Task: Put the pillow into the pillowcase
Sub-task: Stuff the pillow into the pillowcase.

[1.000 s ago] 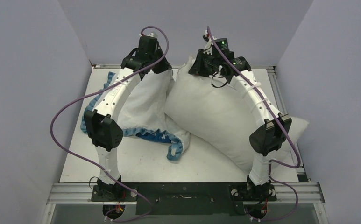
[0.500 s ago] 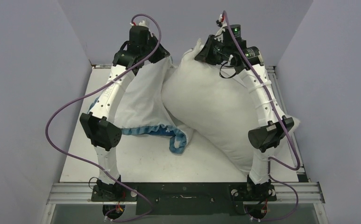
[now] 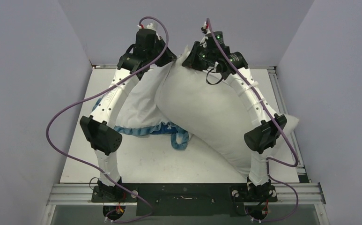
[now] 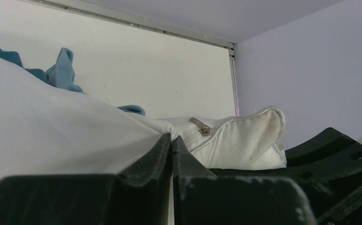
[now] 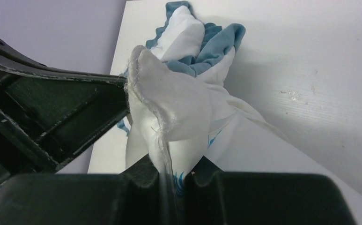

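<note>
The fingers of the left gripper (image 4: pixel 172 140) are pressed together on a fold of the thin, limp pillowcase (image 4: pixel 52 136), white on its inner face, so that the cloth is pinched at its upper part and held raised above the white table (image 3: pixel 136 161). The fingers of the right gripper (image 5: pixel 169 161) are clamped on a seamed corner of the large, plump pillow (image 5: pixel 169 103) of plain white fabric, which is held lifted as well. A small metal zipper pull (image 4: pixel 200 126) is shown on that pillow corner in the left wrist view. From above, the two grippers are seen close together at the far side of the table. The pillowcase is hung from the left one, with its blue ruffled edge (image 3: pixel 172 136) trailed on the table. The pillow is sloped down from the right one towards the right front, under the right arm (image 3: pixel 258 101), and is leaned against the pillowcase's right side, part of which is covered by it. Almost all of the pillow is seen uncovered.
</note>
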`<state>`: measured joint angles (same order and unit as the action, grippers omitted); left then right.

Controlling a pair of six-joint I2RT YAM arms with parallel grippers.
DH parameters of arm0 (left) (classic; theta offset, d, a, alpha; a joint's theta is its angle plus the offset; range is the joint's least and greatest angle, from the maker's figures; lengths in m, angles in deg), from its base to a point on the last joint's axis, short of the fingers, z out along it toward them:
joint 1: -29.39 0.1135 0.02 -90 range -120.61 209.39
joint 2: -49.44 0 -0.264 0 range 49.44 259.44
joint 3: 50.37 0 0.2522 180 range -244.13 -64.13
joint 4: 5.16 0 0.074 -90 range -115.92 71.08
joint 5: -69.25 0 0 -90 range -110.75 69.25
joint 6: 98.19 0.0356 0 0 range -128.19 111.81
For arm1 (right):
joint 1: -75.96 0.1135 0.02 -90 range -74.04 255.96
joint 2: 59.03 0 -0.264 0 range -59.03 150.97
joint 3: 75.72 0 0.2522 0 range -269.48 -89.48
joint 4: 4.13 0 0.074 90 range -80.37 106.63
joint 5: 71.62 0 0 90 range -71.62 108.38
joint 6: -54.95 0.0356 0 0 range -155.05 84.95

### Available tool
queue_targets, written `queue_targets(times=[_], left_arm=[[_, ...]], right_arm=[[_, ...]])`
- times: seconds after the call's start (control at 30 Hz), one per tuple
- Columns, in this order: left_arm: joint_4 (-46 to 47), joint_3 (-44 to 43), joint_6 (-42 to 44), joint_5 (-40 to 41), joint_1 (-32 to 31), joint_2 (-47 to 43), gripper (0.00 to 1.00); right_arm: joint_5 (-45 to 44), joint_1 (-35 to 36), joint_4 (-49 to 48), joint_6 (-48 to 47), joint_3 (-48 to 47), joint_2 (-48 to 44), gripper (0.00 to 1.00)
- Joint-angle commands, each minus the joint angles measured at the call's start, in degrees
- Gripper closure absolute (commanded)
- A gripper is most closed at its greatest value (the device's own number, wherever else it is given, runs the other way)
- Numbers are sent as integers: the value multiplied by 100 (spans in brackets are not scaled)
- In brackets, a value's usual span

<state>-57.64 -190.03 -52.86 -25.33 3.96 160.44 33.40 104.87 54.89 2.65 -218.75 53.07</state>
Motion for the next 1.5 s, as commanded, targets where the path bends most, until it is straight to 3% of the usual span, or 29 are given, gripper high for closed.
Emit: queue_targets(times=[0.0,0.17,0.3,0.5,0.77,0.87,1.0,1.17,1.37,1.47], left_arm=[[719,-222,-128,18,56,-415,100],[758,-472,-276,-25,181,-421,100],[901,-592,-284,-82,222,-451,100],[1000,-532,-67,-221,263,-466,100],[1197,-513,-177,-1053,258,-353,100],[1265,-535,-169,-1474,250,-375,100],[1047,-513,139,-1698,187,-583,100],[290,-408,1016,-776,91,-1110,100],[187,-314,1415,-642,100,-1266,100],[-78,-768,1500,-1108,91,-988,100]], right_arm=[[1291,-14,194,-122,-214,70,95],[1188,95,705,-917,489,-219,95],[1920,228,1081,-1391,538,25,95],[3707,272,698,-1274,527,129,95],[4093,445,415,-1205,846,465,95],[3896,422,34,-892,762,680,95],[3350,155,234,-620,87,1171,95],[2561,-419,691,-612,-435,1279,95],[2233,-534,176,-541,108,898,95],[1959,-385,116,-668,1,861,95]])
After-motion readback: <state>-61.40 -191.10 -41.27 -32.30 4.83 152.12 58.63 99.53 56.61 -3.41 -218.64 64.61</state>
